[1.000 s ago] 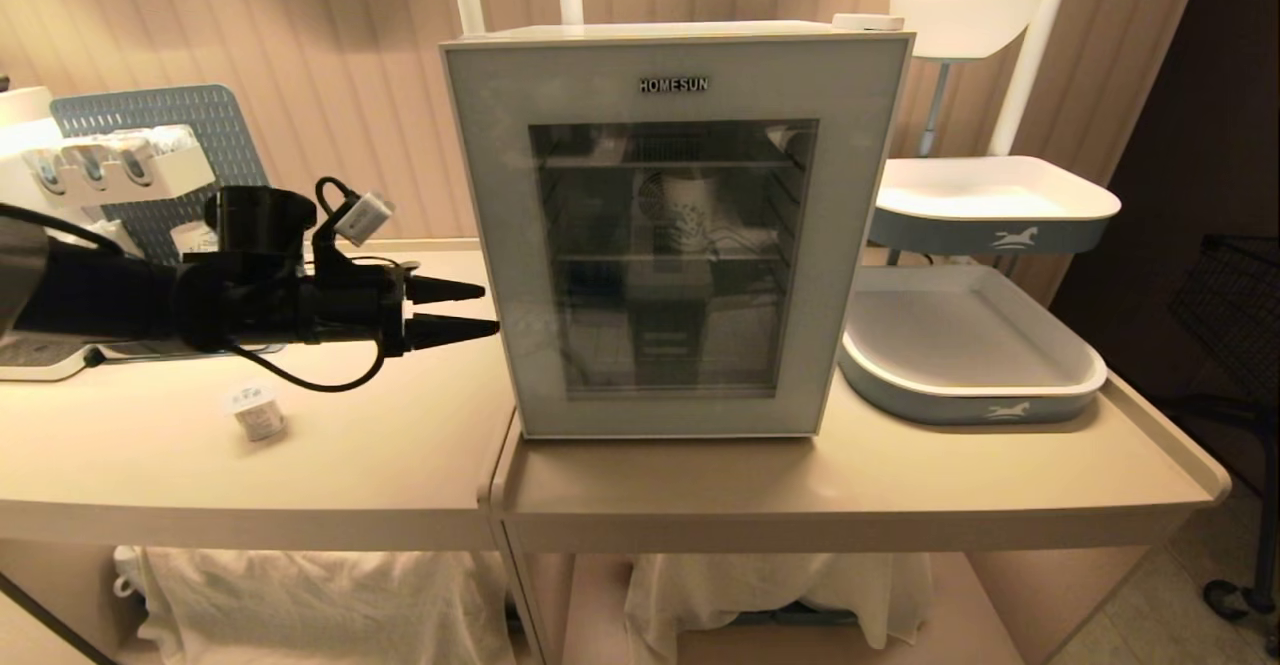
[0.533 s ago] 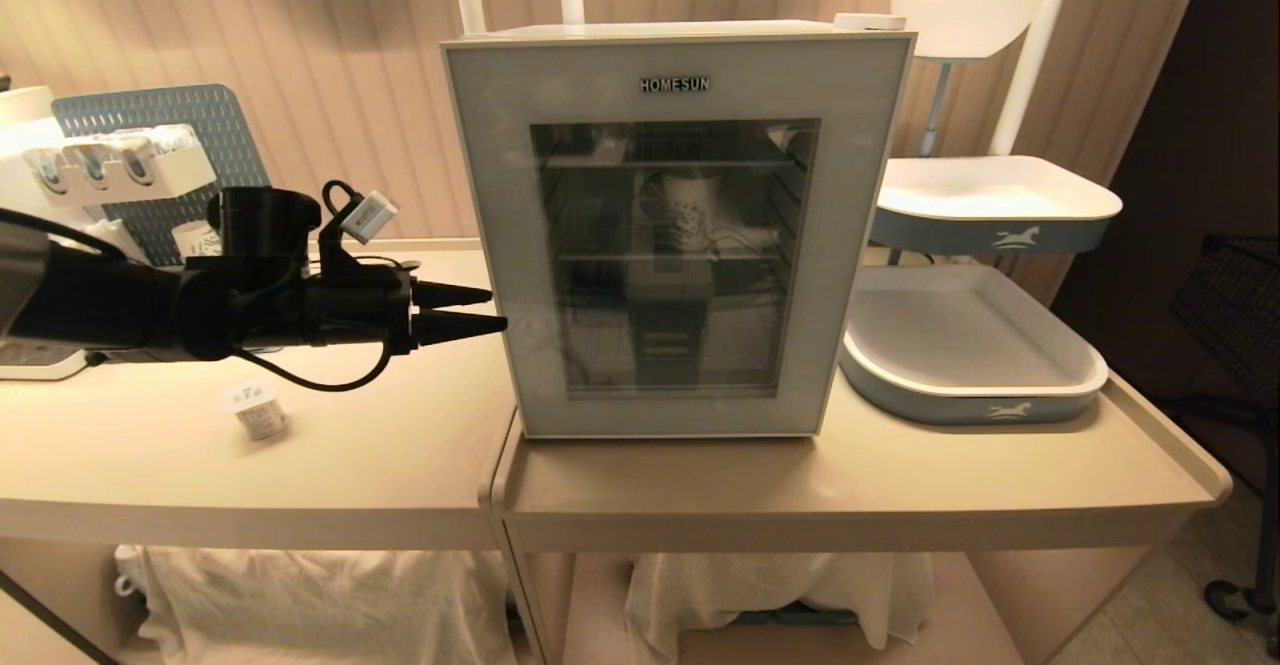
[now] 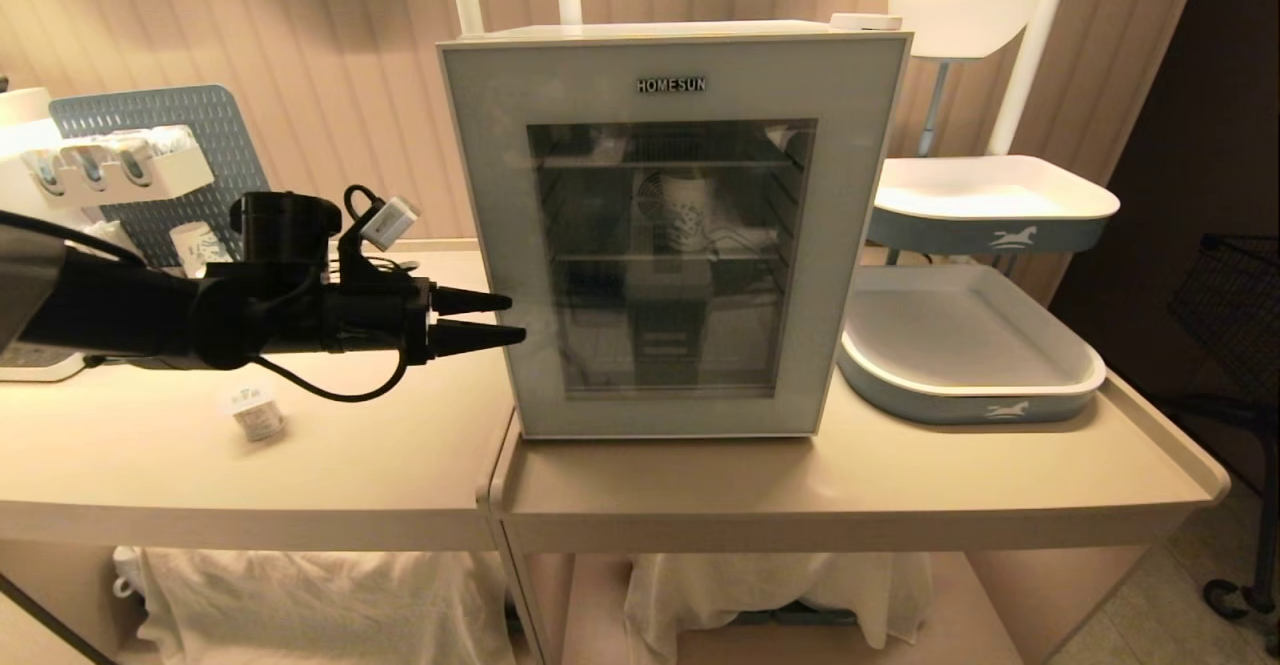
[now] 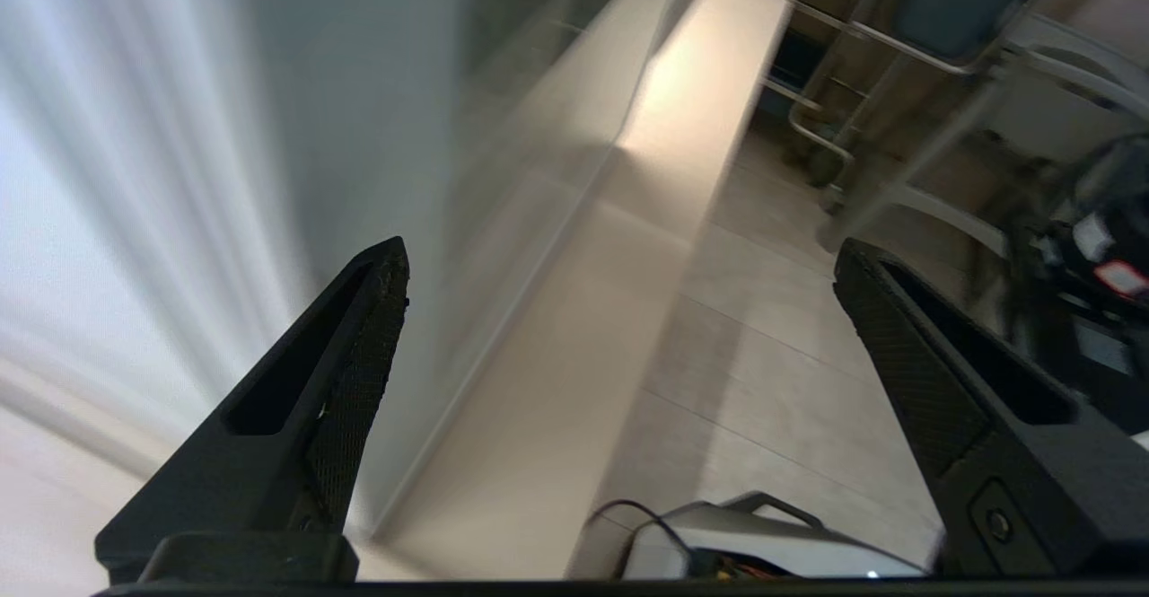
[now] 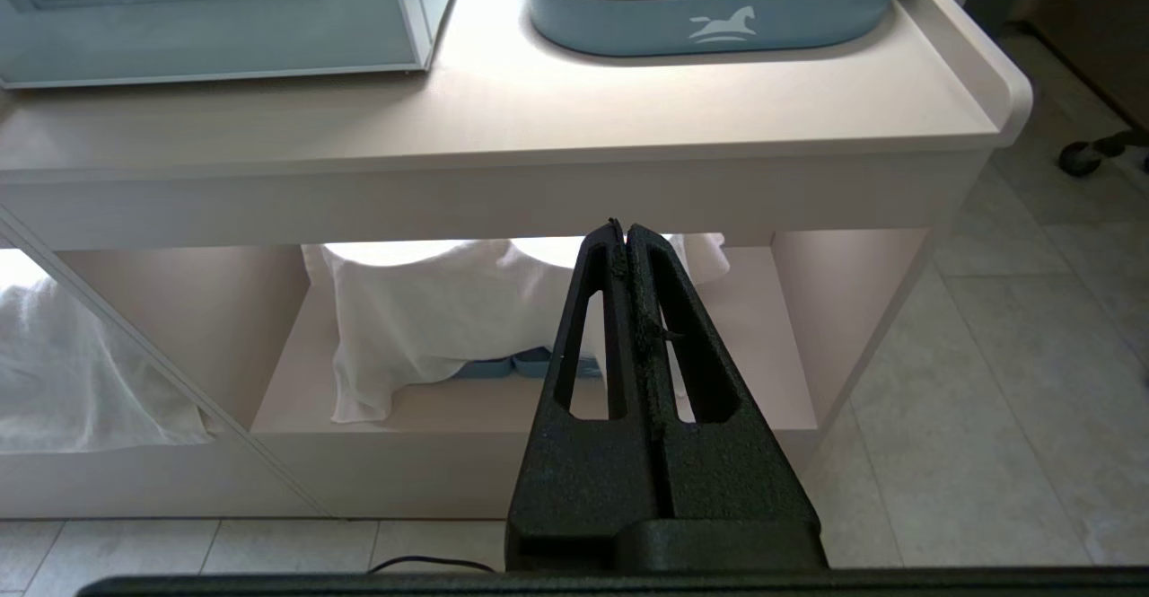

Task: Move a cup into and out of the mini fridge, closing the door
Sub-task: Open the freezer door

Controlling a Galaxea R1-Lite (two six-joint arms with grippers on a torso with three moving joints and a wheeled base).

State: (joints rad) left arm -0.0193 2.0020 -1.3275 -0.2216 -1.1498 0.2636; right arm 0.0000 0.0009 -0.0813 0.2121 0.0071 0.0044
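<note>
My left pincer (image 3: 478,318) is matt black plastic, its pads (image 4: 359,381) roughly textured. Ahead, the door (image 3: 670,235) shows glossy glass; below me, the table (image 3: 350,465) looks smooth and matt.

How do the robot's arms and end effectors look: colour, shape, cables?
The left arm is matte black, with a cylindrical black housing on the wrist, a small pale box clipped above it, and a thin black cable looping beneath. The left end effector has two tapered black fingers with hollow slots and textured pads. The right end effector is the same black, slotted, wedge-shaped pair.
</note>
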